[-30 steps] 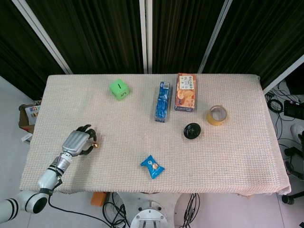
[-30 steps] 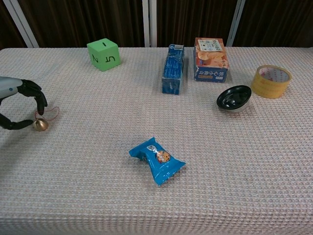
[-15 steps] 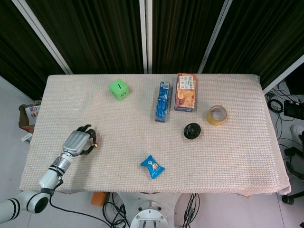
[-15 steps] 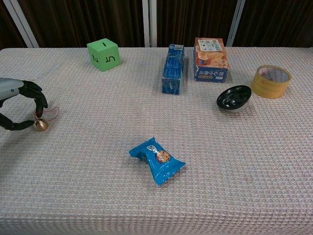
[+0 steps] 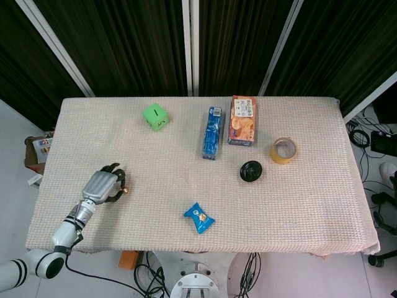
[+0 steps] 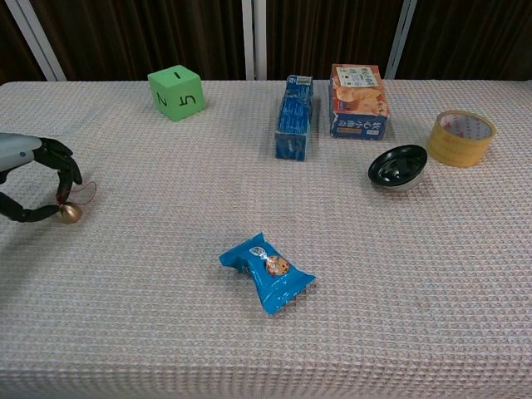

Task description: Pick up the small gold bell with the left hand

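One hand is in view: the left hand (image 6: 29, 179) sits at the near-left part of the desk (image 6: 374, 274), fingers curled into a ring with the fingertips closed around the top of the small gold bell (image 6: 70, 214). The bell lies at the hand's right side, directly at the fingertips, apparently pinched, though whether it has left the desk cannot be told. Judged from this, the coming move is a straight lift.

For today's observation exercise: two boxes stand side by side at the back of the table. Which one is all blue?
The narrow carton, the left one of the pair. Its neighbour, the wider box, is orange with a biscuit picture on top.
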